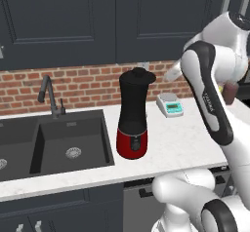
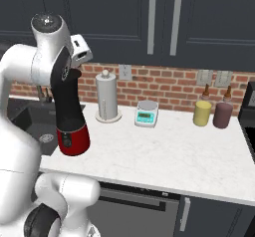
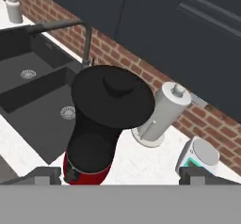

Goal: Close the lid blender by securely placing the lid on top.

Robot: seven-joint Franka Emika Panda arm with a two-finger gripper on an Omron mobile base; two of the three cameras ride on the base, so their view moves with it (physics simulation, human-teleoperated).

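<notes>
The blender [image 1: 132, 119] stands on the white counter [image 1: 185, 138], just right of the dark sink [image 1: 53, 143], its red base on the counter and its black jar upright. The lid [image 3: 113, 96] sits on top of the jar, overhanging its rim and looking slightly tilted in the hand view; whether it is fully seated cannot be told. The gripper [image 3: 120, 178] hovers above the lid, its fingers [image 3: 40, 176] spread wide and released, holding nothing and clear of the lid. Behind the blender, against the brick wall, stand a paper towel holder [image 2: 107, 97] and a scale [image 2: 146, 113]. Farther right are a yellow bottle [image 2: 202, 111] and a maroon bottle [image 2: 222, 113], well apart from the blender.
</notes>
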